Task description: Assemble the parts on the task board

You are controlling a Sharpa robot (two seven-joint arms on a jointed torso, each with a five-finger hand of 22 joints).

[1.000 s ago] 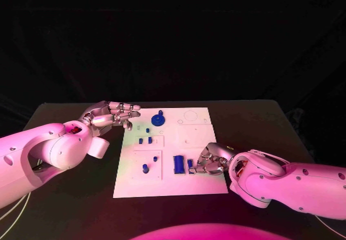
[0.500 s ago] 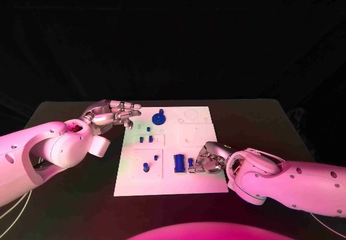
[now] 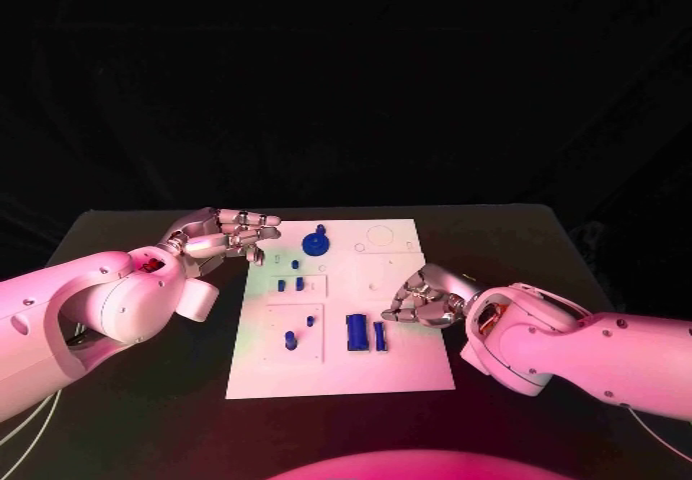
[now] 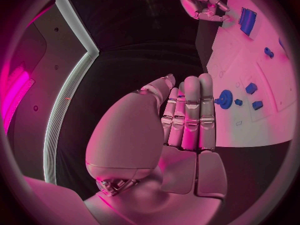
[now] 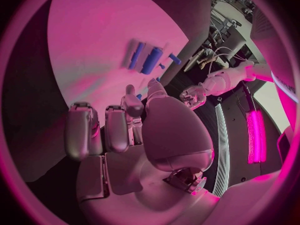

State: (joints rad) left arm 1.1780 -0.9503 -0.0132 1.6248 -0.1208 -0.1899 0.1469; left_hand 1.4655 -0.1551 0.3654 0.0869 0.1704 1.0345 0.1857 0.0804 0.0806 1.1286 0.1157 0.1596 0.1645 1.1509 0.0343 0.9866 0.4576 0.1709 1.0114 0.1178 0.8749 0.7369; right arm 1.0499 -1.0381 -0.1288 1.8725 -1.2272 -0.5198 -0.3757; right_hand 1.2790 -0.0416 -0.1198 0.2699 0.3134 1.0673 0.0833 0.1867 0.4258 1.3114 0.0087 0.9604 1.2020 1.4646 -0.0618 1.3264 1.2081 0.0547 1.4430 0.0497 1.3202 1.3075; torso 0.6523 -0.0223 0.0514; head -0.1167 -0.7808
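Beside the right robot hand [image 3: 420, 298], fingers curled and empty, two blue parts [image 3: 366, 332] lie on the task board [image 3: 404, 370]; left robot hand [image 3: 228, 235] open at its edge; next likely drawing the right hand back.

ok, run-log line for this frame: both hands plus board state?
left hand: empty, off board's far-left corner | right hand: empty, over task board right edge | two blue parts: lying free beside it
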